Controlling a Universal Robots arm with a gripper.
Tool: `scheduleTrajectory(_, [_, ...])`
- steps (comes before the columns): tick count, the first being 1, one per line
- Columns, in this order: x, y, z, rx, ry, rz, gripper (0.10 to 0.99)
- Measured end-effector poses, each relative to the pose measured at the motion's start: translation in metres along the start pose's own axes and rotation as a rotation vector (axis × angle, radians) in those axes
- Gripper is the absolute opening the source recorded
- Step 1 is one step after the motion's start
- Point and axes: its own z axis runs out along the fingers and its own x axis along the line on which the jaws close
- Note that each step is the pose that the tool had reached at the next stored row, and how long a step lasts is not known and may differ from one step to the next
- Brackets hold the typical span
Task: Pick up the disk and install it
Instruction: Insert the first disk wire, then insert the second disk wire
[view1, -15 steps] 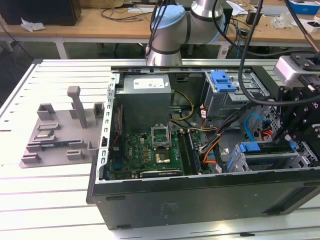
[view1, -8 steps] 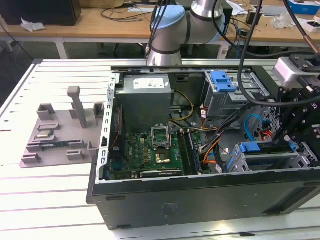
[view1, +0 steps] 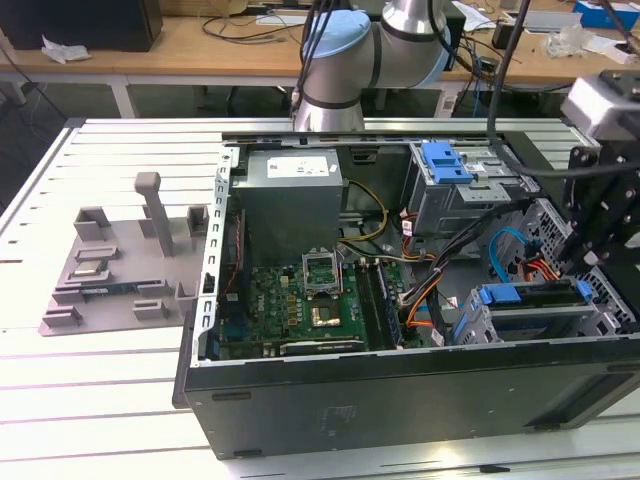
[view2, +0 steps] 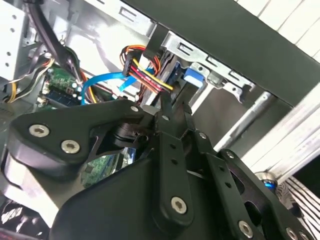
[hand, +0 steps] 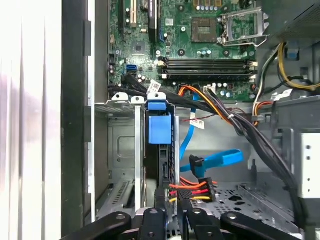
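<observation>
While the gripper (hand: 170, 204) sits at the open top of the computer case (view1: 400, 400), directly behind the disk (hand: 160, 131), treat this as the seating step. You can tell from the first wrist view that the jaws are partly spread, not pressed together.

**Position of the disk**
- The disk stands on edge in a slot of the lower drive cage (hand: 122, 150), its blue carrier frame facing the motherboard (hand: 200, 50).
- In the exterior view the same blue frame (view1: 530, 293) lies along the top of that cage, at the exterior view's right, under the arm.

**Doing the step well (judgement)**
1. Keep the push in line with the slot rails; a tilted carrier is likely to bind.
2. Watch the orange, red and yellow power lead (hand: 192, 190), which lies just beside the gripper (view2: 172, 107), and the blue data cable (hand: 215, 160) near it. Either could be trapped.
3. Apply force gently; the cage is thin sheet metal.

**Labels and writing**
- The power supply (view1: 290, 215) carries a white label (view1: 300, 168); its print cannot be read.
- White tags on the cables (hand: 155, 86) are likewise unreadable.
- No label face of the disk is visible.

The grey stand (view1: 120, 270) rests on the tabletop (view1: 100, 400), right beside the case.
</observation>
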Motion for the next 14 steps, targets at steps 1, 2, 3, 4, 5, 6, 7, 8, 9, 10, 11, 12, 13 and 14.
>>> scheduleTrajectory(1, [-0.0001, 0.0001, -0.0025, 0.000, 0.0000, 0.000, 0.227])
scheduleTrajectory(2, [-0.0002, 0.0002, -0.0062, 0.000, 0.0001, 0.000, 0.161])
scheduleTrajectory(3, [-0.0002, 0.0003, -0.0101, 0.000, 0.0000, 0.000, 0.106])
scheduleTrajectory(4, [-0.0003, 0.0005, -0.0149, 0.000, 0.0001, 0.000, 0.106])
scheduleTrajectory(5, [-0.0004, 0.0007, -0.0198, 0.000, 0.0001, 0.000, 0.106])
scheduleTrajectory(6, [-0.0004, 0.0008, -0.0231, 0.000, 0.0000, 0.000, 0.106])
scheduleTrajectory(7, [-0.0004, 0.0008, -0.0243, 0.000, -0.0003, 0.000, 0.106])
scheduleTrajectory(8, [-0.0004, 0.0008, -0.0243, 0.000, -0.0004, 0.000, 0.106])
scheduleTrajectory(9, [-0.0004, 0.0008, -0.0244, 0.000, -0.0004, 0.000, 0.106])
scheduleTrajectory(10, [-0.0004, 0.0008, -0.0246, 0.000, -0.0001, 0.000, 0.106])
scheduleTrajectory(11, [-0.0004, 0.0008, -0.0246, 0.000, -0.0001, 0.000, 0.106])
scheduleTrajectory(12, [-0.0004, 0.0008, -0.0247, 0.000, -0.0001, 0.000, 0.106])
scheduleTrajectory(13, [-0.0004, 0.0009, -0.0247, 0.000, -0.0002, 0.000, 0.106])
scheduleTrajectory(14, [-0.0004, 0.0009, -0.0248, 0.000, -0.0001, 0.000, 0.114])
